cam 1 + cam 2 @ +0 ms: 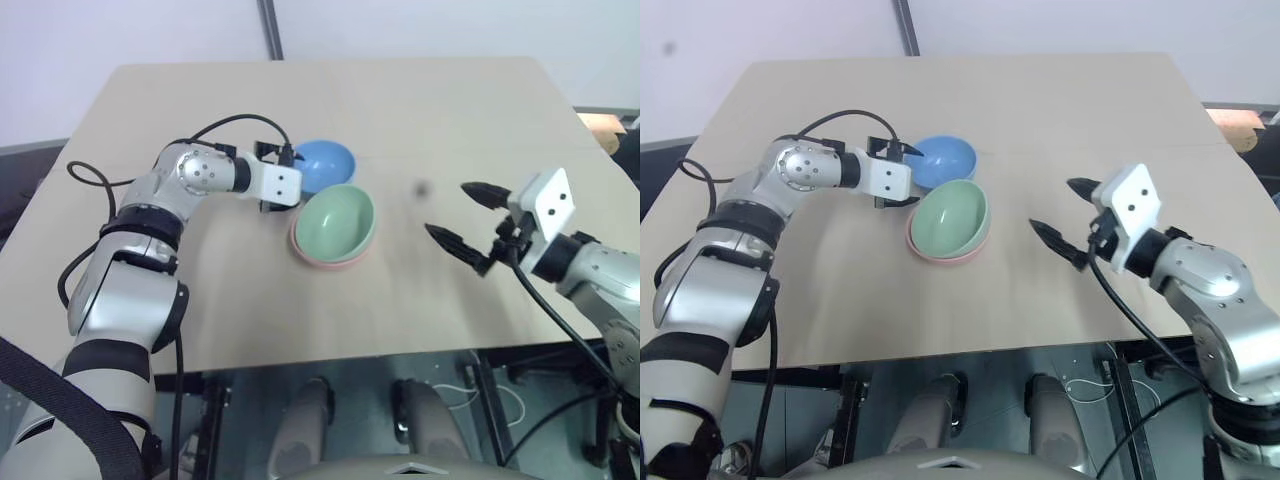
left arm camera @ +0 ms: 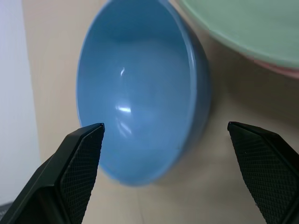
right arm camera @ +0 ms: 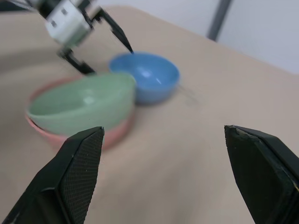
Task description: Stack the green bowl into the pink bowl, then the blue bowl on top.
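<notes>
The green bowl sits tilted inside the pink bowl at the middle of the table. Touching them on the far side stands the blue bowl, upright and empty. My left gripper is open at the blue bowl's left rim, one finger over the rim and the other low beside the bowl; the left wrist view has the blue bowl between the spread fingers. My right gripper hangs open and empty above the table, well to the right of the bowls, and points toward them.
The beige table has bare surface right of the bowls and behind them. Its front edge runs nearer to me than my right gripper. A dark pole rises behind the far edge. A brown object lies past the right edge.
</notes>
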Controlling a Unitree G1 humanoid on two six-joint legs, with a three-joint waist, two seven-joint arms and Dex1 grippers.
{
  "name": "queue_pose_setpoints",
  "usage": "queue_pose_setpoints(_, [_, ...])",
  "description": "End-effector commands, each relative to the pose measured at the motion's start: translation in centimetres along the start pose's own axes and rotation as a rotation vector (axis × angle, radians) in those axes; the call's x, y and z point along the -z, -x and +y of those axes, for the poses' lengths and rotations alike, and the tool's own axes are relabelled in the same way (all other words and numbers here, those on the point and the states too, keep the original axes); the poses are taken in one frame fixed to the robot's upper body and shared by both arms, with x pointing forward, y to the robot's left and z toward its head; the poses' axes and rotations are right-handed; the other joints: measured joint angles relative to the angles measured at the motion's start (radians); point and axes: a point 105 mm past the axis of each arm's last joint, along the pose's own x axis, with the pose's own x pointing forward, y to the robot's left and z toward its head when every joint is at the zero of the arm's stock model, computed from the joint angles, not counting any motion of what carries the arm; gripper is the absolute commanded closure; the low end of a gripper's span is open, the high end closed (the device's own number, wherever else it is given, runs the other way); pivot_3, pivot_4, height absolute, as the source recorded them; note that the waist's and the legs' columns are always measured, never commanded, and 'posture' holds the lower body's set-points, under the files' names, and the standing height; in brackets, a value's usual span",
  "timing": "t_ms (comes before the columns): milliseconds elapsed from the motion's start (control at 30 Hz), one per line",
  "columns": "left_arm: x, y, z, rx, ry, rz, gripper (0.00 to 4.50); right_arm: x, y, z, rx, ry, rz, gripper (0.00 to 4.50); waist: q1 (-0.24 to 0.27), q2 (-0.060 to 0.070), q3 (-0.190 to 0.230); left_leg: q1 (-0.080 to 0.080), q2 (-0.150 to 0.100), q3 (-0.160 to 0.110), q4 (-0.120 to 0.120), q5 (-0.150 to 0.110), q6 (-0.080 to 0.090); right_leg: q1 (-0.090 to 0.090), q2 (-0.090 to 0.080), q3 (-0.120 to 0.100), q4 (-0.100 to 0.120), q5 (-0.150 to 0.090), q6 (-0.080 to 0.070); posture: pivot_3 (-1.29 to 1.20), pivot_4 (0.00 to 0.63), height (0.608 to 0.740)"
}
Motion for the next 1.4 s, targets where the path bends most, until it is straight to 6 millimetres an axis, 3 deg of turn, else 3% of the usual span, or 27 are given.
queue_pose_setpoints(33, [-0.2, 0.0, 1.1, -0.020, -0.055, 0.015, 0.00, -0.9, 1.8, -0.2, 0.044, 0.076, 0.003, 0.04, 0.000, 0.000, 0.000, 0.000, 0.000, 0.000, 0.000, 0.000, 0.000, 0.000, 0.000, 0.000, 0.000, 0.000, 0.000, 0.00, 0.150, 0.740])
queue_pose_setpoints(167, [-0.2, -0.5, 1.1, -0.006, -0.091, 0.041, 0.00, -0.7, 2.7, -0.4, 0.067, 0.077, 0.017, 0.04, 0.002, -0.002, 0.001, 0.000, 0.000, 0.000, 0.001, 0.000, 0.000, 0.001, 0.000, 0.000, 0.000, 0.000, 0.001, 0.00, 0.150, 0.740])
queue_pose_setpoints(233, [-0.2, -0.7, 1.0, 0.004, -0.087, 0.045, 0.53, -0.8, 2.9, -0.3, 0.065, 0.078, 0.016, 0.00, 0.003, -0.002, 0.001, 0.000, 0.000, 0.000, 0.002, 0.000, 0.000, 0.001, 0.000, 0.000, 0.000, 0.001, 0.001, 0.00, 0.150, 0.740])
queue_pose_setpoints(300, [-0.1, -0.9, 1.1, -0.007, -0.088, 0.057, 1.30, -0.8, 3.0, -0.3, 0.065, 0.079, 0.013, 0.00, 0.004, -0.002, 0.001, 0.000, 0.000, 0.000, 0.002, 0.000, 0.000, 0.001, 0.000, 0.000, 0.000, 0.001, 0.001, 0.00, 0.150, 0.740])
queue_pose_setpoints(367, [-0.1, -1.0, 1.1, -0.010, -0.082, 0.060, 2.52, -0.8, 3.1, -0.4, 0.068, 0.079, 0.011, 0.00, 0.003, -0.002, 0.001, 0.000, 0.000, 0.000, 0.002, 0.000, 0.000, 0.001, 0.000, 0.000, 0.000, 0.001, 0.001, 0.00, 0.150, 0.740])
queue_pose_setpoints(533, [-0.4, -1.0, 1.2, -0.031, -0.056, 0.036, 4.48, -0.8, 2.9, -0.6, 0.068, 0.078, 0.011, 0.00, 0.004, -0.003, 0.002, 0.000, 0.000, 0.000, 0.002, 0.000, 0.000, 0.001, 0.000, 0.000, 0.000, 0.001, 0.001, 0.00, 0.150, 0.740])
queue_pose_setpoints(767, [-0.8, 1.4, 2.5, -0.091, 0.021, -0.073, 4.48, -0.7, 2.6, -0.8, 0.050, 0.074, 0.005, 0.00, 0.002, -0.003, 0.002, 0.000, 0.000, 0.000, 0.002, 0.000, 0.000, 0.001, 0.000, 0.000, 0.000, 0.001, 0.001, 0.00, 0.150, 0.740])
queue_pose_setpoints(967, [-4.7, 5.5, 4.4, -0.139, 0.114, -0.375, 4.48, -0.4, 2.1, -1.3, 0.034, 0.078, 0.000, 0.00, 0.002, -0.003, 0.002, 0.000, 0.000, 0.000, 0.002, 0.000, 0.000, 0.001, -0.001, 0.000, 0.000, 0.001, 0.001, 0.00, 0.150, 0.740])
queue_pose_setpoints(1200, [-9.4, 9.4, 0.8, 0.163, 0.045, -0.477, 4.48, -0.1, 1.3, -1.9, 0.017, 0.086, -0.006, 0.00, -0.006, -0.002, 0.002, 0.002, 0.001, 0.001, 0.001, 0.000, 0.000, 0.001, 0.000, 0.002, 0.000, 0.003, -0.003, 0.00, 0.150, 0.740])
queue_pose_setpoints(1367, [-9.9, 9.3, -0.5, 0.268, -0.002, -0.452, 4.48, -0.3, 0.9, -1.8, 0.010, 0.089, -0.012, 0.00, 0.003, -0.002, 0.002, 0.003, 0.002, 0.001, 0.002, 0.000, 0.000, 0.003, 0.001, 0.002, 0.000, -0.002, -0.004, 0.00, 0.150, 0.740])
queue_pose_setpoints(1400, [-9.8, 9.1, -0.8, 0.291, -0.005, -0.446, 4.18, -0.3, 0.9, -1.8, 0.010, 0.090, -0.013, 0.00, 0.003, -0.002, 0.002, 0.003, 0.002, 0.001, 0.002, 0.000, 0.000, 0.003, 0.001, 0.002, 0.000, -0.002, -0.004, 0.00, 0.150, 0.740])
